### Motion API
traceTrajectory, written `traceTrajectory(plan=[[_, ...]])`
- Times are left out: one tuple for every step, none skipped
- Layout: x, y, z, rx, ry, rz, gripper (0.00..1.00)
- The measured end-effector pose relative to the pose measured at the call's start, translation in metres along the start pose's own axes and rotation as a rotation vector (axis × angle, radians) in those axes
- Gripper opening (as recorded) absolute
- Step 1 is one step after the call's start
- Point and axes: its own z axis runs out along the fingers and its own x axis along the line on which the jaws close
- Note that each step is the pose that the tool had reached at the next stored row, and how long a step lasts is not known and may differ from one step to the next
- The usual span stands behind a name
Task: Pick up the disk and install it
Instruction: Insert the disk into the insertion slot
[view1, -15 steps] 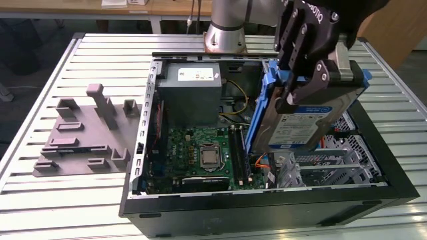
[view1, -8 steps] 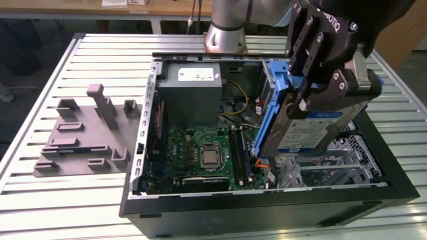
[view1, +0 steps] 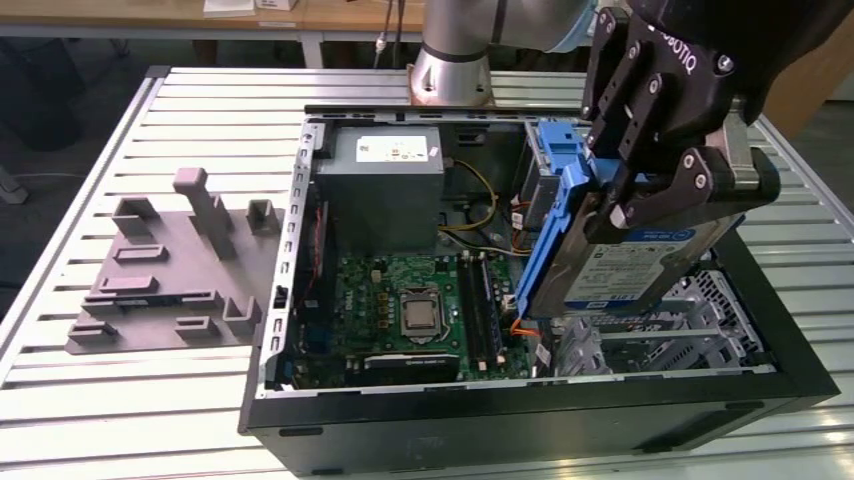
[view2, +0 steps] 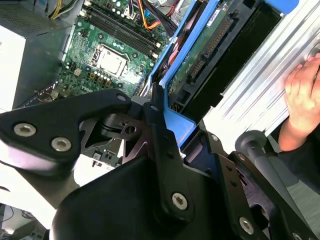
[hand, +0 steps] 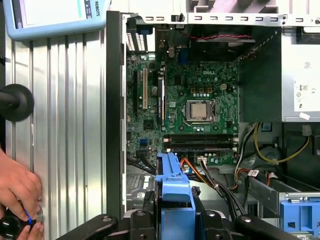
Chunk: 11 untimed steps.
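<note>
My gripper (view1: 657, 192) is shut on the disk (view1: 638, 265), a silver drive with a blue-and-white label and a blue bracket (view1: 554, 232) along its edge. I hold it tilted on edge above the open computer case (view1: 534, 415), over the drive cage (view1: 674, 325) on the exterior view's right. In the second wrist view the disk's green underside (view2: 200, 55) and connector face the case, and the black fingers (view2: 160, 130) clamp the blue bracket (view2: 177, 125). In the first wrist view the bracket (hand: 172, 185) sits between the fingers, over the case interior.
Inside the case lie the green motherboard (view1: 414, 300), a grey power supply box (view1: 387, 175) with a white sticker, and loose cables (hand: 260, 150). A grey fixture (view1: 167, 270) stands on the slatted table (view1: 200, 90). A person's hand (hand: 17, 185) rests beside the case.
</note>
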Motion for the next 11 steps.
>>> traceTrajectory(plan=[[0.0, 0.0, 0.0, 0.0, 0.0, 0.0, 0.36], [0.0, 0.0, 0.0, 0.0, 0.0001, 0.0, 0.36], [0.0, 0.0, -0.0001, 0.0, 0.0001, 0.0, 0.36], [0.0003, 0.0001, 0.0, 0.0, 0.0001, 0.0, 0.36], [0.0009, 0.0001, 0.0, 0.0, 0.0001, 0.0, 0.36], [0.0015, -0.0001, 0.0001, 0.0, 0.0001, 0.0, 0.36], [0.0024, -0.0006, 0.0002, -0.0001, 0.0002, 0.0, 0.36], [0.0033, -0.0013, 0.0004, 0.0, 0.0, 0.0, 0.36], [0.0041, -0.0024, 0.0006, 0.0, 0.0, 0.0, 0.36], [0.005, -0.0114, 0.0013, -0.0001, 0.0002, 0.0, 0.36], [0.005, -0.0159, 0.0019, -0.0001, 0.0001, 0.0, 0.36]])
